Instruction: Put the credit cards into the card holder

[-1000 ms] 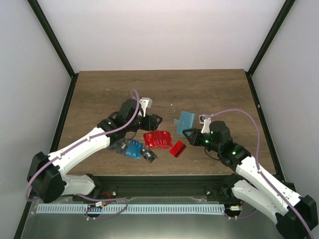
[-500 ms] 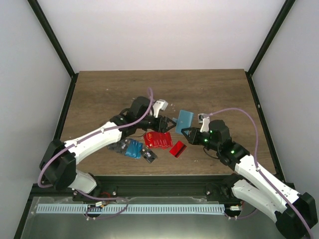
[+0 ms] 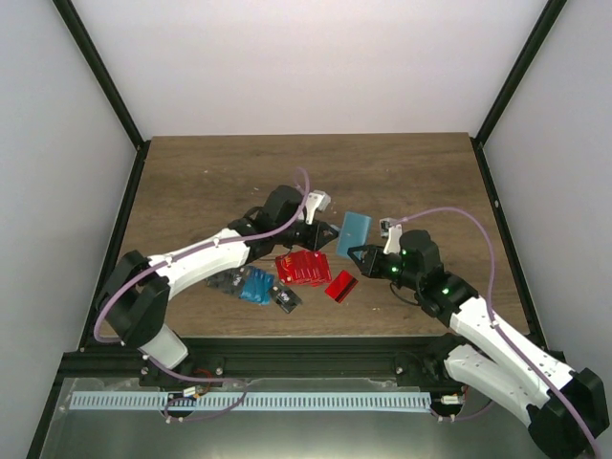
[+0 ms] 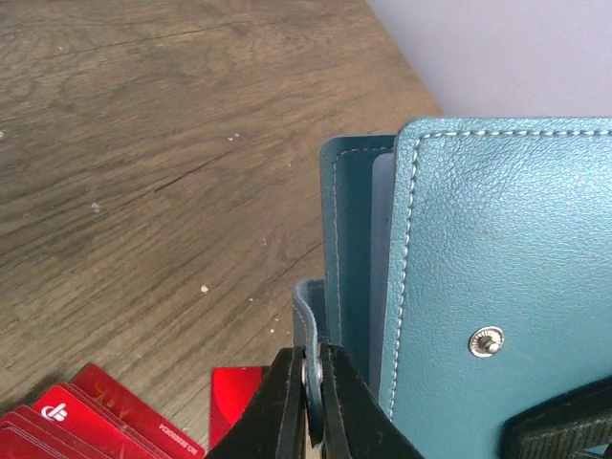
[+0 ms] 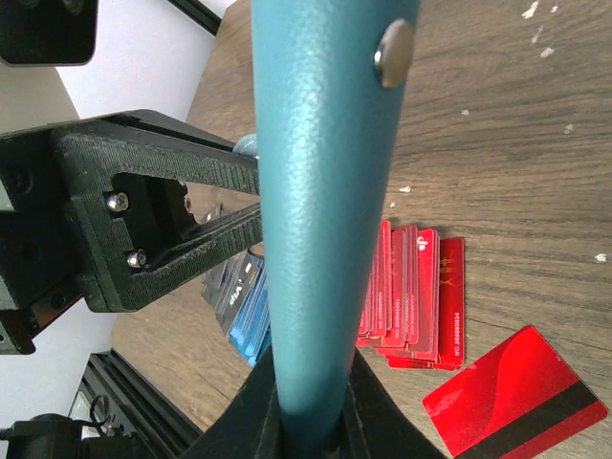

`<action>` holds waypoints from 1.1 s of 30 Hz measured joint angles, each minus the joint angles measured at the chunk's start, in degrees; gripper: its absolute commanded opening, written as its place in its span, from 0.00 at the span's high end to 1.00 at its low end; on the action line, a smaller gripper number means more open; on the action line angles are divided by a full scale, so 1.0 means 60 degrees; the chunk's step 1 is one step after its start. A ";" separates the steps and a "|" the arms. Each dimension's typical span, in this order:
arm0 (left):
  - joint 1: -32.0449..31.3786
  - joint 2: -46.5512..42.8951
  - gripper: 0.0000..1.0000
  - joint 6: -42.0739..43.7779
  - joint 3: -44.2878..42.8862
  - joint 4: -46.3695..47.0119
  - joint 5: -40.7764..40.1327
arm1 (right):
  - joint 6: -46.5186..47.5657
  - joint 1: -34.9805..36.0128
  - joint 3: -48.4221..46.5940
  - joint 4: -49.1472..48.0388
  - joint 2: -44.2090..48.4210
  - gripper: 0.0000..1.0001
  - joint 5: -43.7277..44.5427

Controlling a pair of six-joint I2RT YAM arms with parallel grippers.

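The teal card holder (image 3: 358, 229) is held upright above the table between both arms. My right gripper (image 3: 360, 252) is shut on its lower edge; in the right wrist view the holder (image 5: 320, 172) rises out of that gripper (image 5: 312, 363). My left gripper (image 3: 331, 233) is shut on the holder's small snap strap (image 4: 308, 316), pinched between the fingertips (image 4: 313, 352) beside the holder's open body (image 4: 497, 249). Red credit cards (image 3: 303, 268) lie fanned below, with one red card (image 3: 340, 286) apart. Blue cards (image 3: 256, 285) and dark cards (image 3: 227, 281) lie nearer the left arm.
Another dark card (image 3: 287, 297) lies near the table's front edge. Black frame posts (image 3: 105, 86) and white walls enclose the wooden table (image 3: 402, 172). The two arms almost meet at the middle of the table.
My left arm has swung right to the card holder and its jaws have closed on the snap strap. The right arm and the holder have stayed put.
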State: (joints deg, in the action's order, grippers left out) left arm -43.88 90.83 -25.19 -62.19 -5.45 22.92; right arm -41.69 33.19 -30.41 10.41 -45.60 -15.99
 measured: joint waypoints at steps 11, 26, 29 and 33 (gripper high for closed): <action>-0.0011 0.0907 0.96 0.0135 0.0000 0.0160 -0.0528 | -0.0510 -0.0007 0.0601 -0.0546 -0.1184 0.94 0.0477; -0.0015 0.2801 0.96 0.0157 0.0004 0.1009 -0.0758 | -0.0419 -0.1388 0.0769 -0.0911 -0.4044 0.38 0.0233; -0.0018 0.2863 0.96 0.0120 0.0004 0.1049 -0.0761 | -0.0401 -0.1439 0.0619 -0.0506 -0.4302 0.24 0.0481; -0.0018 0.2929 0.96 0.0033 0.0004 0.1067 -0.0772 | -0.0215 -0.1446 0.0146 0.0131 -0.4350 0.12 0.0750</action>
State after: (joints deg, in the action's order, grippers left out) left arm -43.99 108.40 -24.99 -62.17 0.95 18.28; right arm -42.98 24.51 -29.54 11.20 -71.70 -11.49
